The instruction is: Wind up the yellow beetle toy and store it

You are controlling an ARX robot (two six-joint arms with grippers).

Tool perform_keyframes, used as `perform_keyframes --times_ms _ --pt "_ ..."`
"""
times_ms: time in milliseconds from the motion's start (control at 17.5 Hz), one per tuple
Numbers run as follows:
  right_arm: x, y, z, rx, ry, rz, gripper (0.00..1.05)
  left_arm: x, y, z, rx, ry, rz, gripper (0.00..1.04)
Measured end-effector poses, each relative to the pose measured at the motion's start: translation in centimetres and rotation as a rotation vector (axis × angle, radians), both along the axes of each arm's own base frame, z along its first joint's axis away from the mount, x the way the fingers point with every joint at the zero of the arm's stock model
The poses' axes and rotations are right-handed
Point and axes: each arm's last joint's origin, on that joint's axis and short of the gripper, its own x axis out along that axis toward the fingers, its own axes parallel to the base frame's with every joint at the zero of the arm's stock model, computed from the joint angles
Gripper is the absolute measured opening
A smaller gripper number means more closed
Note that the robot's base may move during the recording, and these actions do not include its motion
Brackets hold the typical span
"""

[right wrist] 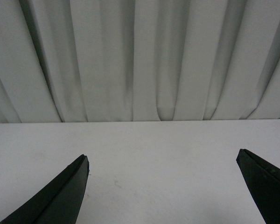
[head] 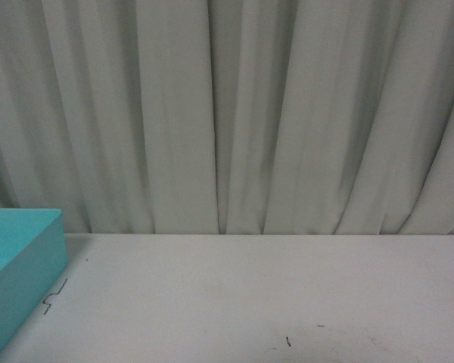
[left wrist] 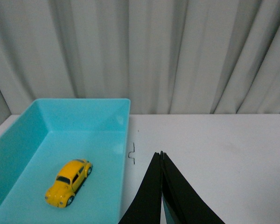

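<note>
1. Yellow beetle toy [left wrist: 68, 182] lies on the floor of the teal bin [left wrist: 123, 154], near its middle; storing looks done.
2. My left gripper [left wrist: 161, 156] is pressed together, holding nothing, beside the bin.
3. My right gripper [right wrist: 163, 163] is spread wide over bare table [right wrist: 154, 140].
4. Next, as I judge: retract both arms.
</note>
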Motion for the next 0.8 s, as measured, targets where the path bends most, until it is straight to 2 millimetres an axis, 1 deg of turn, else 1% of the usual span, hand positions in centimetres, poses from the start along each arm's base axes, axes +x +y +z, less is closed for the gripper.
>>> perform_keyframes --times_ms 57,114,228,285,343,799 --pt "0.0 0.0 0.0 0.000 0.000 0.000 0.98 -0.4 0.0 -0.2 0.000 -0.026 0.000 0.02" --pt "0.0 0.0 0.0 0.000 0.001 0.000 0.98 -0.4 0.0 0.0 0.000 -0.050 0.000 0.02" --pt "0.0 0.0 0.0 0.000 0.000 0.000 0.98 -0.4 0.0 -0.1 0.000 -0.042 0.000 0.02" --pt "0.0 0.0 0.0 0.000 0.000 0.000 0.98 -0.5 0.0 -0.7 0.000 -0.056 0.000 0.02" --pt "0.0 0.0 0.0 0.000 0.001 -0.001 0.98 -0.5 0.0 -1.1 -0.001 -0.035 0.003 0.02" --pt "0.0 0.0 0.0 0.000 0.000 0.000 0.98 -0.5 0.0 -1.0 -0.001 -0.045 0.000 0.02"
